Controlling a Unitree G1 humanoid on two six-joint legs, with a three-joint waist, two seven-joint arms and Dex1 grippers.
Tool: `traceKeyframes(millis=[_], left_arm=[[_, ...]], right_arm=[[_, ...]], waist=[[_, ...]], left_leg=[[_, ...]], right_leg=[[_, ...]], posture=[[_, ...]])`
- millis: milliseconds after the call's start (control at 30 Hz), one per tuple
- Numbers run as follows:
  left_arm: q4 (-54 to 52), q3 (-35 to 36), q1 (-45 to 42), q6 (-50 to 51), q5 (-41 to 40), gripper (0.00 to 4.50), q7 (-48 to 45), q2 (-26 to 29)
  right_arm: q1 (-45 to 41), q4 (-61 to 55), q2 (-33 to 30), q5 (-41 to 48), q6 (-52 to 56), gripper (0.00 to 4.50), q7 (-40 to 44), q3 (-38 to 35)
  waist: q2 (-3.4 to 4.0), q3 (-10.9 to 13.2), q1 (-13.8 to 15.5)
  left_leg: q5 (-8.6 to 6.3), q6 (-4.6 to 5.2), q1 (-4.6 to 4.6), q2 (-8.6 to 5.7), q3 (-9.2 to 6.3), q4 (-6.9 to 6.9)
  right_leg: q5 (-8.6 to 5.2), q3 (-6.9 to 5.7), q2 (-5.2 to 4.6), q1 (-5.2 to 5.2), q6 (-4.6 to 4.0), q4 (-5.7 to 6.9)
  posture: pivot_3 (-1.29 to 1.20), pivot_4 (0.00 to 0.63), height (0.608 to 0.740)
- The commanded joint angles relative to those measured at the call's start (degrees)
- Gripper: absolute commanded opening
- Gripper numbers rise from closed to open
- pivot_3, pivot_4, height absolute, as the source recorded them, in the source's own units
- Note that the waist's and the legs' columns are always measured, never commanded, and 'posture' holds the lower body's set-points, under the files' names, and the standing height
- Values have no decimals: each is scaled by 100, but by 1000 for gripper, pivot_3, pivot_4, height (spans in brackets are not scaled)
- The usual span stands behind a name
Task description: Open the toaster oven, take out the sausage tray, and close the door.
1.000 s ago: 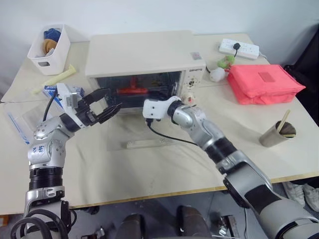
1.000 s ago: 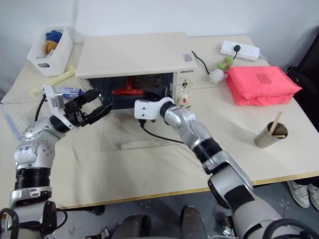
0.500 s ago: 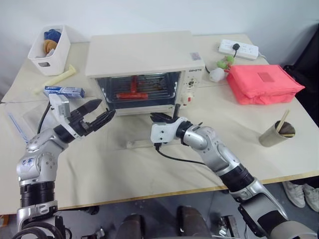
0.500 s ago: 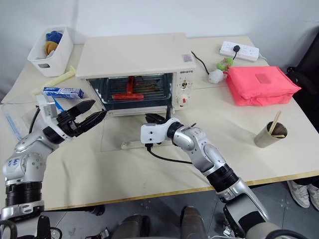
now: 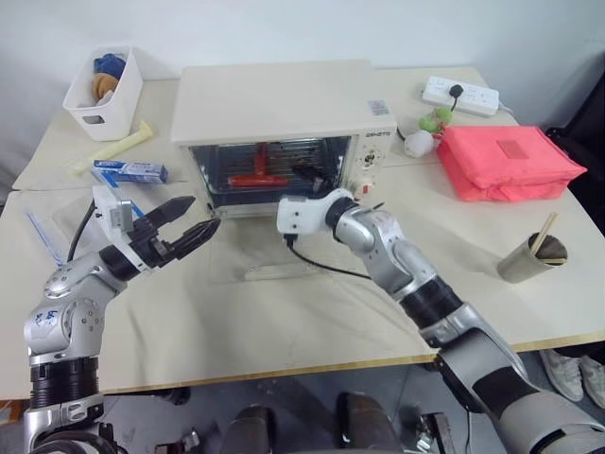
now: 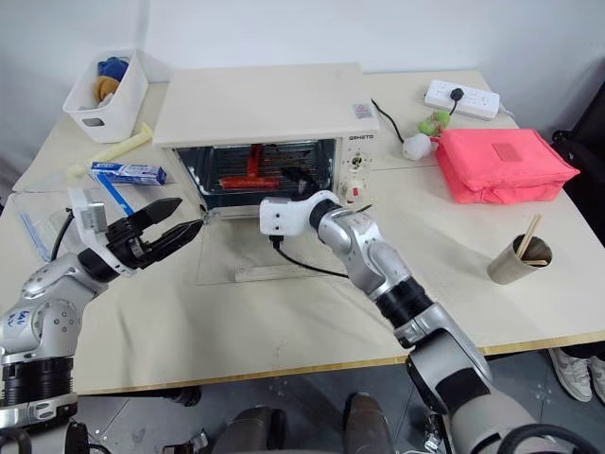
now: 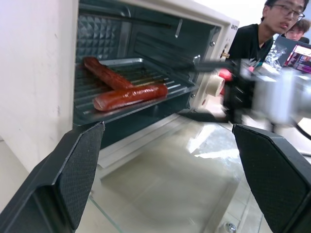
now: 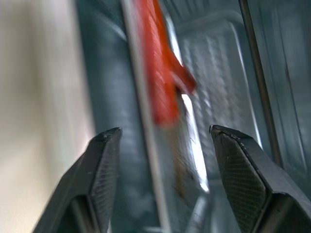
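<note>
Just ahead of the right gripper (image 5: 314, 174), the toaster oven (image 5: 284, 109) is seen with its door (image 6: 253, 253) folded down flat onto the table (image 5: 284, 322), the glass panel stretching toward the robot and its bar handle lying at the near edge. The right gripper's fingers are spread apart with nothing between them; in the right wrist view the front rim of the sausage tray (image 8: 214, 97) and the red sausages (image 8: 163, 73) are framed in the gap between the two fingers (image 8: 102, 179), but whether the tips touch the rim cannot be told. The tray is still inside the oven cavity, on its rack, with the two sausages lying near its left half.

To the left of the open door, the left gripper (image 5: 189, 222) is held off the oven's left front corner, its fingers wide apart and holding nothing. From the left wrist view the cavity's open mouth, the tray (image 7: 141, 82) with both sausages (image 7: 129, 94), and the glass of the lowered door are seen between its fingers, with free space above the door.

Left of the left gripper a blue-and-white box (image 5: 129, 171) and a white bin (image 5: 104, 95) are found; well to the right of the right gripper lie a red pouch (image 5: 515, 163), a power strip (image 5: 458, 93) and a metal cup (image 5: 529, 257). A person (image 7: 262, 29) is visible beyond the oven in the left wrist view.
</note>
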Motion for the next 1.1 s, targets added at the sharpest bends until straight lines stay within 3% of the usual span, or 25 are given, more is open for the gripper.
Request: traceKeyframes(millis=[33, 133, 267, 467, 867, 1100], left_arm=[[-244, 28, 5, -81, -119, 4500, -38, -33], [-236, 0, -12, -133, -98, 4500, -22, -108], [-151, -38, -134, -237, -43, 4500, -4, -215], [179, -152, -462, -436, 54, 4500, -45, -278], [1047, -331, -1162, -873, 264, 4500, -237, -334], [1265, -314, -1292, -896, 294, 4500, -358, -245]], right_arm=[[-236, 261, 25, -180, -31, 3041, -300, 53], [-369, 544, 76, -153, -88, 3041, -333, 59], [-507, 823, 168, -125, -229, 2305, -342, 109], [-526, 835, 209, -68, -345, 86, -325, 98], [-202, -178, -30, -54, -591, 36, 86, 109], [818, -1400, -397, -24, -708, 36, 471, 158]], waist=[[0, 0, -2], [0, 0, -2], [0, 0, -13], [0, 0, -15], [-1, -1, -25], [-2, -1, -25]], left_leg=[[0, 0, 0, 0, 1, -1], [0, 0, 0, -1, 3, -1], [0, 0, 0, 0, 5, 0], [0, 0, 0, 0, 5, 0], [0, 0, -4, 0, 3, -8], [0, 0, -4, -1, 6, -5]], right_leg=[[0, 0, 0, 0, 0, -1], [0, 0, 0, 0, 0, -1], [0, 0, 0, 0, 0, -1], [0, 0, 0, 0, 0, -1], [0, -12, 1, -4, 0, -2], [0, -13, 0, -4, 1, -1]], posture=[[0, 150, 740], [0, 150, 740], [0, 150, 740], [0, 150, 740], [0, 150, 740], [0, 150, 740]])
